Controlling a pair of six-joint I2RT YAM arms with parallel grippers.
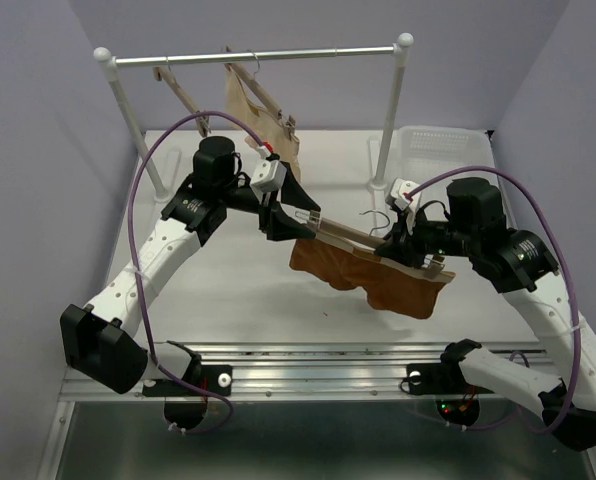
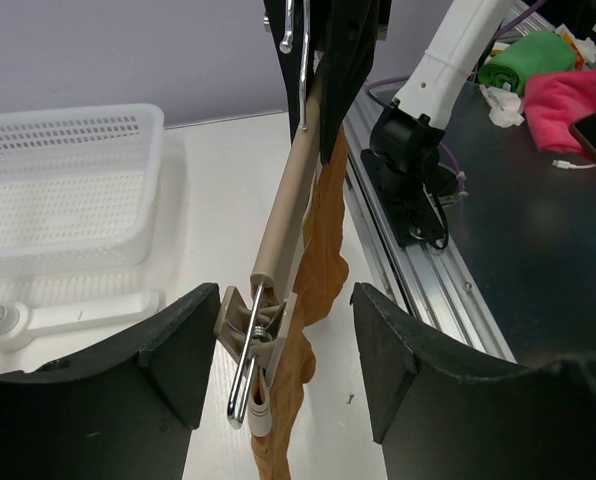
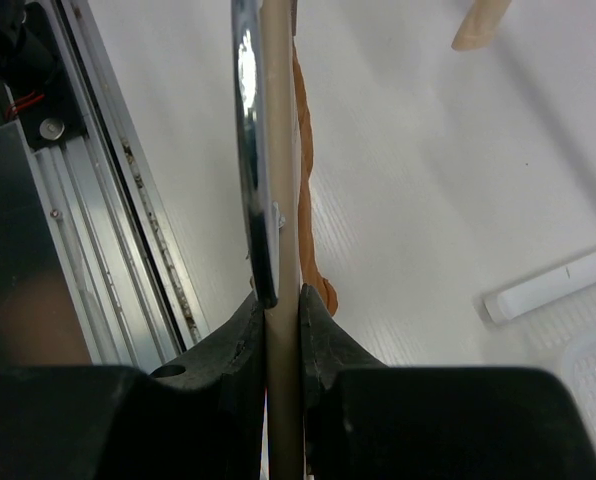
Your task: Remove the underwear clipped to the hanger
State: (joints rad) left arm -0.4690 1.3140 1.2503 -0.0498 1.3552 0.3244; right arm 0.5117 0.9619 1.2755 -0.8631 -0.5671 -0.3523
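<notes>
The right end effector (image 3: 278, 320) is clenched on the wooden bar of the hanger (image 1: 350, 232), above the worktop (image 1: 228, 300). The underwear (image 1: 368, 275) hangs below both end effectors, clipped to that bar. The left end effector (image 2: 283, 310) is released, its fingers (image 2: 178, 350) either side of the end clip (image 2: 243, 335).

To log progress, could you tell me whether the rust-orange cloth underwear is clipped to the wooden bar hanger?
Clipped: the rust-orange cloth underwear hangs below the light wooden bar hanger, its edge pinched in the metal clip.
</notes>
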